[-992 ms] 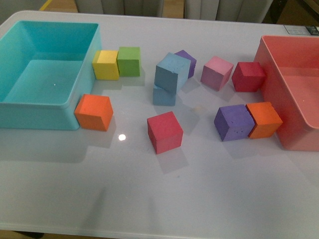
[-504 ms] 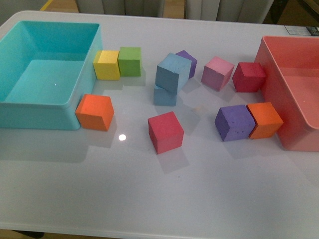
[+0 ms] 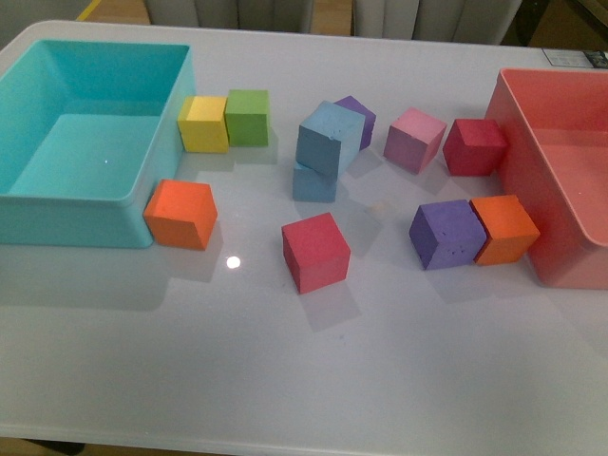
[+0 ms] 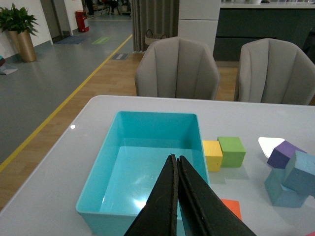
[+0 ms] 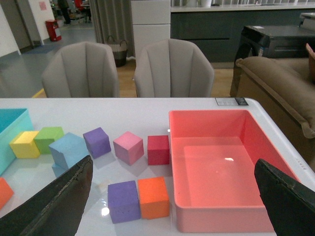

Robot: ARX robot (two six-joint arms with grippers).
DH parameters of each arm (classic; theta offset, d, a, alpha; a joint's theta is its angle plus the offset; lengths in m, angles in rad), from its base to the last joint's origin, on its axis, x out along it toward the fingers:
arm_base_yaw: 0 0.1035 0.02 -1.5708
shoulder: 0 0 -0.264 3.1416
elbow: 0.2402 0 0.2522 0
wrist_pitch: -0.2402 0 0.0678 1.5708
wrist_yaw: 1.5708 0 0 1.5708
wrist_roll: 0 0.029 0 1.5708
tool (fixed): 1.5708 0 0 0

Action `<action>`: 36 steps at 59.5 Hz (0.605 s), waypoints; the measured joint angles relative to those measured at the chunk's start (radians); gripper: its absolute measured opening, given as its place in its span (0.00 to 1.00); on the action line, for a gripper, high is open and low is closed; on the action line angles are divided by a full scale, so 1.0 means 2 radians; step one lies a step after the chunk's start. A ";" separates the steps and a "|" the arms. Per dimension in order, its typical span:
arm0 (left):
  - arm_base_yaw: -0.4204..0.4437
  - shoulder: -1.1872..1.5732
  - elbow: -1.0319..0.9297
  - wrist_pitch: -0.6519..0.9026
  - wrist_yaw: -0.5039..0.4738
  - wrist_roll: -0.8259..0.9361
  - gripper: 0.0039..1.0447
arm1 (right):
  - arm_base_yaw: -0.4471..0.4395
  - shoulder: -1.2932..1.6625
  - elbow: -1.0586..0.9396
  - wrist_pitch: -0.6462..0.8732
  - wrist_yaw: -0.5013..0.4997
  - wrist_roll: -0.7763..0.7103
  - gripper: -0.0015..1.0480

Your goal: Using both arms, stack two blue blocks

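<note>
**Blue blocks: stacked, arms withdrawn**

Status. The upper blue block sits tilted on the lower blue block, its edges skewed and overhanging. Judged from this, the stacking appears done, though the seating looks crooked; what may remain is only squaring it up.

Location, relative to the turquoise bin. Both blue blocks stand on the desk to the right of the bin, beyond the yellow block and green block that sit beside the bin's far corner. A purple block touches the stack from behind.

Left gripper. Jaws pressed together, holding nothing. It looks across the bin from in front; the stack lies well apart from it, past the bin's right side.

Right gripper. Jaws spread wide, empty. Only the two jaw tips show at the picture's lower corners. It looks across the red bin; the stack lies well apart, between it and the turquoise bin.

Neither arm shows in the front view.
</note>
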 joint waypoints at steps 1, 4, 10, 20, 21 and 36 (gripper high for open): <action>0.000 -0.006 -0.002 -0.004 0.001 0.000 0.01 | 0.000 0.000 0.000 0.000 0.000 0.000 0.91; 0.000 -0.023 -0.011 -0.013 0.002 0.000 0.01 | 0.000 0.000 0.000 0.000 0.000 0.000 0.91; 0.000 -0.032 -0.033 0.002 0.002 0.000 0.01 | 0.000 0.000 0.000 0.000 0.000 0.000 0.91; 0.000 -0.099 -0.046 -0.055 0.002 0.000 0.01 | 0.000 0.000 0.000 0.000 0.000 0.000 0.91; 0.000 -0.103 -0.046 -0.059 0.002 0.000 0.01 | 0.000 0.000 0.000 0.000 0.000 0.000 0.91; 0.000 -0.195 -0.046 -0.141 0.002 0.000 0.01 | 0.000 0.000 0.000 0.000 0.000 0.000 0.91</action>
